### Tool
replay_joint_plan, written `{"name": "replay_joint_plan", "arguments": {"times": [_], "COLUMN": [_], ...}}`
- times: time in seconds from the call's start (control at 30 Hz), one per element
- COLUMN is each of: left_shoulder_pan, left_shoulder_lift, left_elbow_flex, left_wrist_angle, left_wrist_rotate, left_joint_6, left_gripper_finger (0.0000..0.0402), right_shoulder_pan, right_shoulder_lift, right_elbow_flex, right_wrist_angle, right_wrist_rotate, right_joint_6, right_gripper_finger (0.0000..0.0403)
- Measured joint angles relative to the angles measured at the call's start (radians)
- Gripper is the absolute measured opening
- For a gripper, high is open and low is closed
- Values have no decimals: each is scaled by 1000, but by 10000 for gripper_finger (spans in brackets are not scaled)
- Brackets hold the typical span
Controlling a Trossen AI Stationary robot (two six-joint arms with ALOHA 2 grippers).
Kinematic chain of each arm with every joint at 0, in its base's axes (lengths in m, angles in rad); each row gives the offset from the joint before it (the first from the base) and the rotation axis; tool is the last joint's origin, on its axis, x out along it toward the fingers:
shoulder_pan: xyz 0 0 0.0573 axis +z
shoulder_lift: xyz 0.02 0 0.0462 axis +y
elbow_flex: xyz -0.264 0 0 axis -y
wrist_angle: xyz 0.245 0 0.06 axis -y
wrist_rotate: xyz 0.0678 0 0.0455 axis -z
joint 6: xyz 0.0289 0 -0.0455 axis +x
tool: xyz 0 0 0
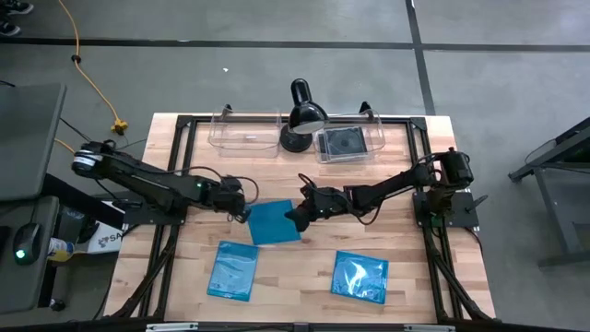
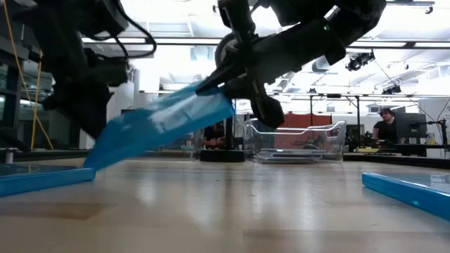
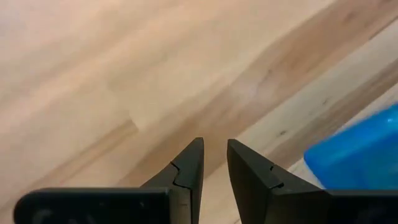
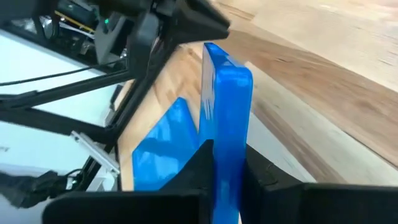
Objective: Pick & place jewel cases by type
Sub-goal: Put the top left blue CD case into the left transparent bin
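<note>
Jewel case [image 1: 274,222], a thin flat square of bright blue plastic, sits mid-table tilted, one edge down on the pale planked wood table [image 1: 304,277] and the other edge lifted. The right gripper [image 1: 300,214] has its dark jaws pinching that raised edge. The left gripper [image 1: 244,208] hangs just beside the case's opposite side, its tapered jaws nearly together with a narrow gap, holding nothing. Two more blue cases [image 1: 232,271] [image 1: 359,276] lie flat nearer the front edge. A dark case [image 1: 343,143] rests inside a clear plastic bin [image 1: 367,150].
</note>
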Motion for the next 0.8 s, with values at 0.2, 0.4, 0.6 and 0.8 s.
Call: {"name": "replay_joint_plan", "arguments": {"times": [0.2, 0.4, 0.6, 0.8], "left_shoulder_pan": [0, -1, -1, -1], "left_shoulder_lift": [-96, -197, -281, -363], "left_elbow_flex": [2, 1, 3, 2], "left_wrist_angle": [-33, -91, -88, -91], "left_wrist_rotate": [-73, -130, -183, -221], "left_joint_6": [0, 37, 87, 137], "left_gripper_finger": [72, 72, 72, 72], "right_shoulder_pan": [0, 0, 0, 0], "right_shoulder_lift": [-21, -54, -114, -185], "right_elbow_flex": [0, 9, 13, 13], "right_wrist_angle": [29, 89, 102, 96], "right_wrist_rotate": [-15, -32, -30, 14], "right_joint_6": [-26, -70, -153, -223], "right_gripper_finger": [23, 21, 20, 20]}}
